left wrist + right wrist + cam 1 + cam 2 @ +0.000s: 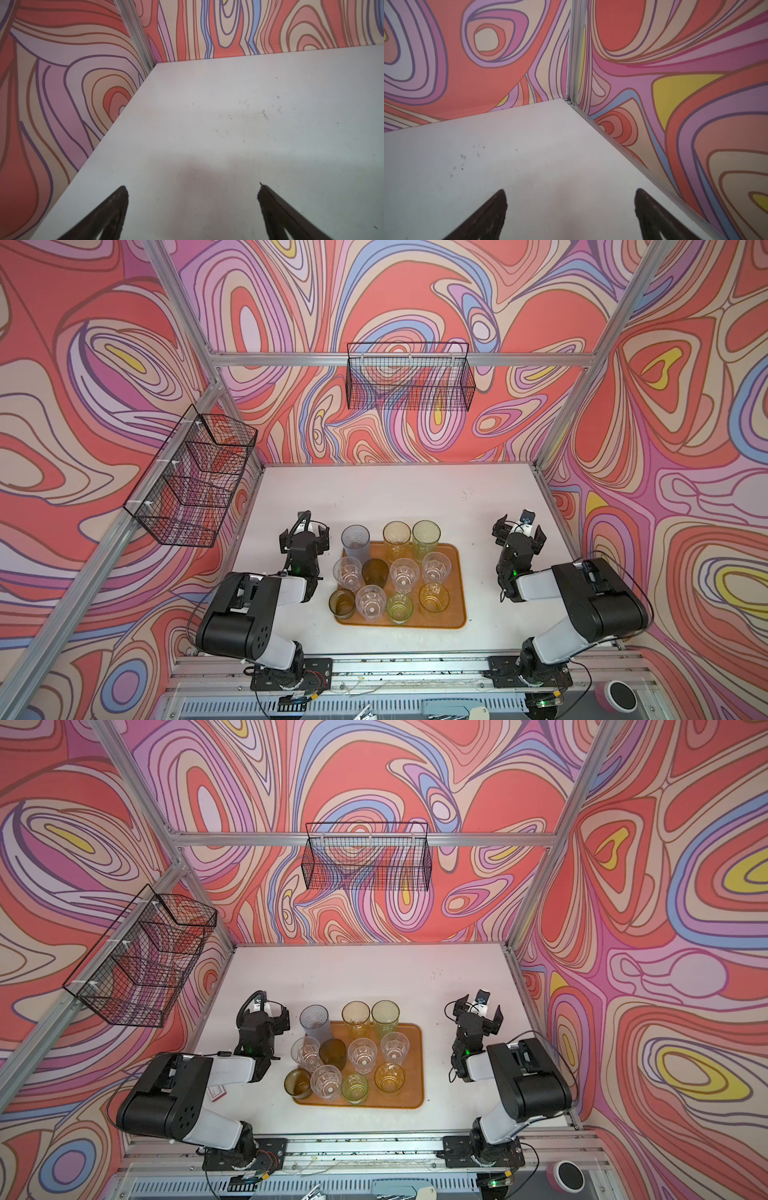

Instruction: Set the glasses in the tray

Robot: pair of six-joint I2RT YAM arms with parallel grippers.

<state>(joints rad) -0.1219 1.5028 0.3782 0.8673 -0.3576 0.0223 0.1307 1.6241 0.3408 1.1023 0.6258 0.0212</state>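
The glasses [404, 574] are seen standing upright in three rows on the tray [456, 614], which lies on the tabletop [395, 497] near the middle of its near edge. The left gripper [304, 536] is held near the tray's left rim. The right gripper [520, 531] is held apart from it, toward the tabletop's right edge. Both are spread wide over bare tabletop, with nothing held.

You see a white, scuffed worktop [395, 497]. The tray [456, 602] lies flat on it, lower centre in both top views. A small card [217, 1092] lies left of the tray.
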